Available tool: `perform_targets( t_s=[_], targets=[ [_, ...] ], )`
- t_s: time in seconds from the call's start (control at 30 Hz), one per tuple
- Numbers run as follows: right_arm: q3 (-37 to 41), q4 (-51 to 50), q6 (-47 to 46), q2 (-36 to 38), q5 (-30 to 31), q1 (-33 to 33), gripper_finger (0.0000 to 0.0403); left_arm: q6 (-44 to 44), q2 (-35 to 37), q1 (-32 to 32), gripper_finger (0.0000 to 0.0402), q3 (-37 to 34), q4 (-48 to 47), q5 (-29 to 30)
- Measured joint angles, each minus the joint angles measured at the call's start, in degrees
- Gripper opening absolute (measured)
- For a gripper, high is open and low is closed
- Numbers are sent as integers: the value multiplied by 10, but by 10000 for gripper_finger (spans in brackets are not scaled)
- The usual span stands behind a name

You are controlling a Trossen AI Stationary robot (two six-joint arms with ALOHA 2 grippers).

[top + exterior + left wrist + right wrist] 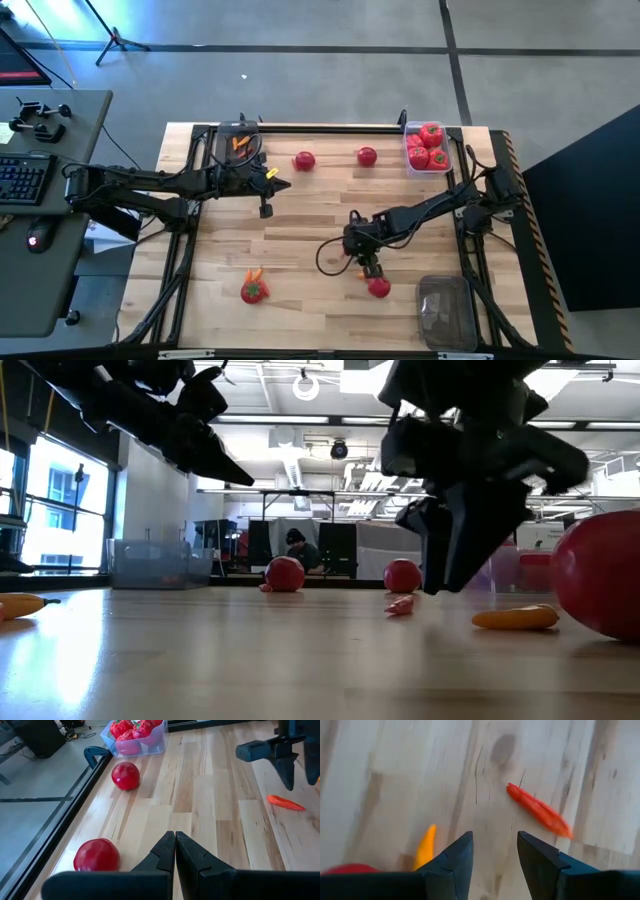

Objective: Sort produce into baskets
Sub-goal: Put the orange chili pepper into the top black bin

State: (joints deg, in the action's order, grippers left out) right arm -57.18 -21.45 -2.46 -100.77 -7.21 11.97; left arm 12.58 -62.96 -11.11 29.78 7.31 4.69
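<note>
My right gripper [495, 852] hovers open, pointing down over the wood near the table's front right, with nothing between its fingers. Below it lie a thin red-orange piece [538, 810] and a small orange carrot [425, 847], both flat on the wood. A red tomato [378, 287] sits just nearside of that gripper [370, 268]. My left gripper [175, 851] is shut and empty, raised at the far left and pointing toward the table's right. Two tomatoes [304, 160] [367, 156] rest near the far edge.
A tub [427, 148] of red produce stands at the far right corner. A tub [238, 143] with orange carrots is at the far left, and a third tub [445, 310] at the near right. Another tomato [253, 290] with a carrot [254, 274] lies near left.
</note>
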Motion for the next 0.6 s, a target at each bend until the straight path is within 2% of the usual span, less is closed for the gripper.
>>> perform_targets(
  t_s=[0.13, 0.2, 0.43, 0.5, 0.6],
  targets=[
    [-27, -19, -96, 0, 5, 0, 144, -8, 0, 0, 0, 0, 0, 0],
    [-36, -27, -104, 0, 14, 4, 144, -13, 0, 0, 0, 0, -1, 0],
    [-38, -38, 47, -1, 127, 31, 144, -10, 0, 0, 0, 0, -2, 0],
    [-38, -35, 77, -2, 133, 23, 144, -10, 0, 0, 0, 0, -2, 0],
    [-38, -25, 98, -14, 104, 3, 144, -10, 0, 0, 0, 0, -2, 0]
  ],
)
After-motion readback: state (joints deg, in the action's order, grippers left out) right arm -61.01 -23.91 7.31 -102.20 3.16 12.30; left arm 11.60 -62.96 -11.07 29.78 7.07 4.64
